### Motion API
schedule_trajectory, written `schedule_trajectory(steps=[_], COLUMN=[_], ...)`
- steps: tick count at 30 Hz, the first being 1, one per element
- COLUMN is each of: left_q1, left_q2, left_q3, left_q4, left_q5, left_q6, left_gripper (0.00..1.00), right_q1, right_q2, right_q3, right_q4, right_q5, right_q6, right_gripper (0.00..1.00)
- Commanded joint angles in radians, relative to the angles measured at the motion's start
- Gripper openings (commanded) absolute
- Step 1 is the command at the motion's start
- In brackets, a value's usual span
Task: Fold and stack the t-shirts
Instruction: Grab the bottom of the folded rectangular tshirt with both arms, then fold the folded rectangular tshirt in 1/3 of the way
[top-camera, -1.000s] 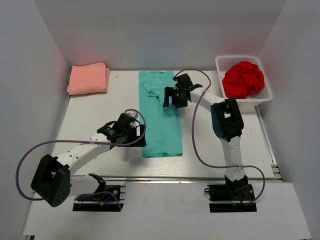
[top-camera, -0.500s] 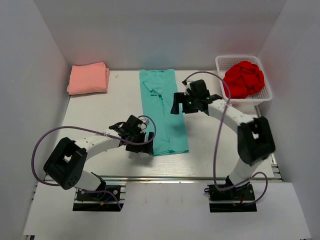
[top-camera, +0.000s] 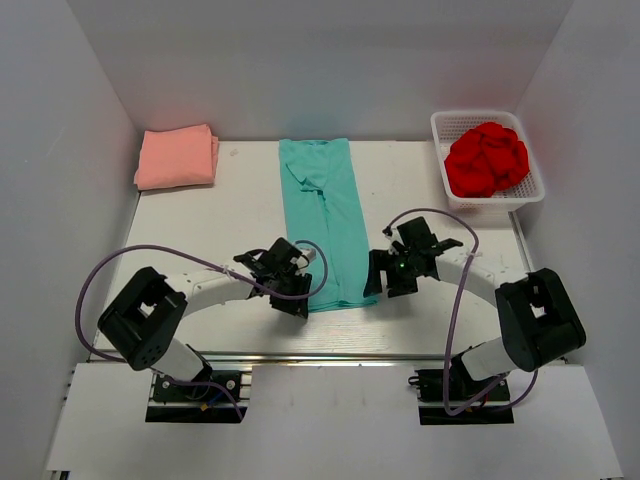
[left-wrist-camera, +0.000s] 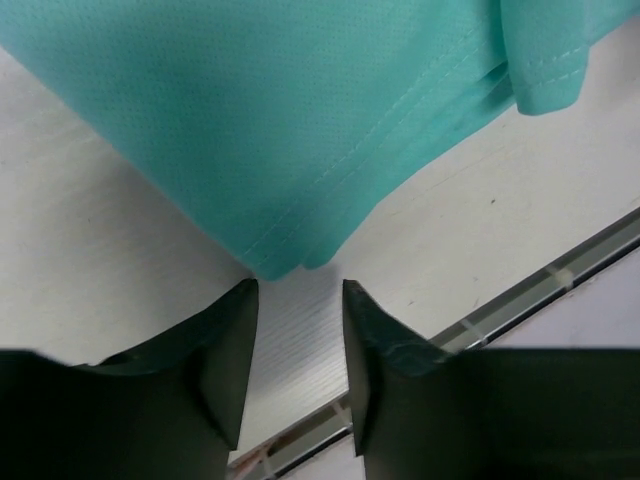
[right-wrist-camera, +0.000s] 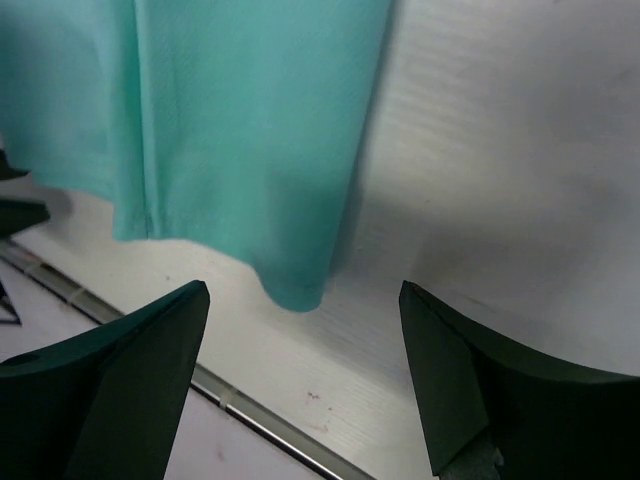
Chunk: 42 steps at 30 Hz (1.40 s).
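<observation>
The teal t-shirt (top-camera: 325, 210) lies as a long narrow strip down the middle of the table. My left gripper (top-camera: 298, 300) sits low at its near left corner. In the left wrist view its jaws (left-wrist-camera: 297, 290) are narrowed but apart, and the teal corner (left-wrist-camera: 290, 262) lies just beyond the tips, ungripped. My right gripper (top-camera: 376, 281) is at the near right corner, wide open (right-wrist-camera: 304, 287), with the teal hem corner (right-wrist-camera: 298, 285) hanging between its fingertips, untouched. The salmon-pink t-shirt (top-camera: 178, 157) lies folded at the back left. The red t-shirt (top-camera: 487, 158) is crumpled in the basket.
A white mesh basket (top-camera: 441, 122) stands at the back right. A metal rail (top-camera: 380, 355) runs along the table's near edge, just in front of both grippers. White walls enclose the table on the left, back and right.
Both arms swung toward the near edge, the right from the shirt's upper part to its near right corner. The teal strip's near end shifted right. The left jaws narrowed.
</observation>
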Motion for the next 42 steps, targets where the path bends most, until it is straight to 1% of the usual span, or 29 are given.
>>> schedule_trajectory(steps=[1,2,5,7,8,9,10,11,12,13,14,15,16,17,22,23,26,29,30,32,33,34,35,36,38,42], left_q1=[-0.016,-0.016,-0.025,-0.025,-0.025,-0.025,-0.025,-0.025,-0.025,-0.025,-0.025,-0.025,-0.025,-0.025,-0.025,-0.025,-0.025,-0.025,-0.016,-0.003,-0.003,-0.003,-0.003,0.006,0.016,0.044], left_q2=[0.007,0.007,0.021,0.036,0.052,0.052,0.061,0.061,0.061,0.061,0.061,0.061,0.047,0.035,-0.074,-0.101,-0.123,-0.134,-0.134,-0.134,-0.119,-0.108,-0.083,-0.074,-0.074,-0.074], left_q3=[0.001,0.001,0.001,0.021,0.021,0.021,0.030,0.030,0.030,0.030,0.040,0.041,0.041,0.041,-0.019,-0.033,-0.033,-0.033,-0.033,-0.022,-0.009,0.008,0.051,0.074,0.106,0.162], left_q4=[-0.009,-0.009,0.019,0.019,0.019,0.019,0.028,0.039,0.039,0.039,0.039,0.030,0.029,0.029,0.029,0.020,-0.001,0.009,0.043,0.081,0.101,0.102,0.089,0.059,0.059,0.085], left_q5=[-0.069,-0.069,-0.082,-0.082,-0.082,-0.082,-0.092,-0.092,-0.103,-0.103,-0.117,-0.117,-0.117,-0.117,-0.050,-0.049,-0.027,-0.026,-0.013,-0.002,-0.061,-0.095,-0.178,-0.221,-0.307,-0.394], left_q6=[-0.020,-0.035,-0.045,-0.045,-0.045,-0.045,-0.045,-0.045,-0.045,-0.045,-0.045,-0.045,-0.045,-0.045,-0.014,-0.014,-0.014,-0.014,-0.005,-0.005,-0.026,-0.026,-0.038,-0.058,-0.077,-0.088], left_gripper=[0.45,0.39,0.36,0.31,0.28,0.21,0.21,0.16,0.05,0.00,0.00,0.00,0.00,0.00,0.00,0.00,0.00,0.00,0.00,0.00,0.00,0.00,0.00,0.00,0.00,0.00], right_q1=[0.003,0.003,0.003,0.005,0.003,0.003,0.003,0.003,0.003,0.003,0.003,0.003,0.003,0.005,0.009,0.014,0.025,0.031,0.028,0.026,0.028,0.025,0.020,0.020,0.020,0.014], right_q2=[-0.037,-0.037,-0.013,0.004,0.018,0.027,0.036,0.039,0.050,0.061,0.067,0.069,0.069,0.061,-0.003,-0.010,-0.057,-0.089,-0.088,-0.068,-0.060,-0.045,-0.028,-0.017,0.019,0.070], right_q3=[-0.032,-0.050,-0.064,-0.068,-0.068,-0.069,-0.069,-0.069,-0.069,-0.066,-0.063,-0.060,-0.067,-0.071,-0.121,-0.132,-0.161,-0.149,-0.129,-0.092,-0.065,-0.037,-0.005,0.015,0.081,0.172], right_q4=[0.025,0.031,0.032,0.040,0.046,0.052,0.080,0.091,0.120,0.126,0.132,0.135,0.144,0.147,0.138,0.135,0.132,0.134,0.144,0.163,0.222,0.236,0.249,0.262,0.264,0.264], right_q5=[-0.150,-0.156,-0.154,-0.161,-0.162,-0.162,-0.161,-0.159,-0.153,-0.150,-0.153,-0.160,-0.170,-0.182,-0.269,-0.309,-0.357,-0.332,-0.296,-0.276,-0.235,-0.214,-0.198,-0.132,-0.092,-0.012], right_q6=[0.002,0.005,-0.007,-0.008,-0.011,-0.010,-0.010,-0.007,-0.004,-0.007,-0.008,-0.010,-0.021,-0.027,-0.050,-0.054,-0.053,-0.053,-0.051,-0.051,-0.025,-0.013,-0.004,0.008,0.027,0.055], right_gripper=[0.82,0.82,0.78,0.73,0.71,0.69,0.68,0.65,0.55,0.49,0.40,0.29,0.08,0.00,0.00,0.00,0.00,0.00,0.00,0.00,0.00,0.00,0.00,0.00,0.00,0.00])
